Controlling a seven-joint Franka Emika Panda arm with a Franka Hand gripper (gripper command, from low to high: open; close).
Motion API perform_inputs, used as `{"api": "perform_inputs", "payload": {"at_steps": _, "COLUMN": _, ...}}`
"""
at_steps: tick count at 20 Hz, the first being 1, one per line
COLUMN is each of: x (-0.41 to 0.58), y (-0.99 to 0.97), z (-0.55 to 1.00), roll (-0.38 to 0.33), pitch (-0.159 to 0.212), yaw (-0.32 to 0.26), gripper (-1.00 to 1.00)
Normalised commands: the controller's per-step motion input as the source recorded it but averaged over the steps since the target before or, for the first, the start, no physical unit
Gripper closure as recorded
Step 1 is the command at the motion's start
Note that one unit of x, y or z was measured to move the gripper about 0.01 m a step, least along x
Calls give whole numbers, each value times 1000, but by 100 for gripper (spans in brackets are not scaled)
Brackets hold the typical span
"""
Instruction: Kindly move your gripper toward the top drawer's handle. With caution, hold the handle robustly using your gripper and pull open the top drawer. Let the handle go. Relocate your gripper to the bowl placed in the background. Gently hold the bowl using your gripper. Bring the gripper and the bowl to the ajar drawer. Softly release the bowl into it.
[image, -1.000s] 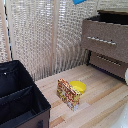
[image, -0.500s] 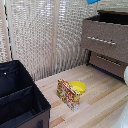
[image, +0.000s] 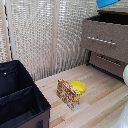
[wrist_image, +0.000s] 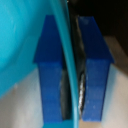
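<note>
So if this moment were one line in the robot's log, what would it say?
gripper: shut on blue bowl rim | bowl: held above open top drawer | yellow bowl: on table beside box

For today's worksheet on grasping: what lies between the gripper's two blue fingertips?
In the wrist view, the thin rim of the bowl runs between the two fingertips, clamped there.

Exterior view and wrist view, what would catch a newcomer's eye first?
In the wrist view, the gripper fills the frame, its blue fingers pinching the thin rim of the blue bowl. In the exterior view, the top drawer stands pulled open, and a yellow bowl sits behind a colourful box.
</note>
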Motion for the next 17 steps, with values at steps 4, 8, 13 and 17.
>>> {"api": "perform_inputs", "payload": {"at_steps": 4, "x": 33, "y": -456, "z": -86, "roll": 11, "pitch": -107, "yaw": 20, "gripper": 100}}
{"api": "perform_inputs", "payload": {"at_steps": 8, "x": 86, "y": -167, "z": 0, "roll": 8, "pitch": -87, "yaw": 13, "gripper": -100}}
{"api": "perform_inputs", "payload": {"at_steps": 13, "x": 96, "y": -29, "z": 43, "roll": 16, "pitch": 23, "yaw": -7, "gripper": -100}}
{"api": "perform_inputs", "payload": {"at_steps": 17, "x": 459, "y": -14, "z": 289, "roll": 46, "pitch": 85, "yaw": -44, "gripper": -100}}
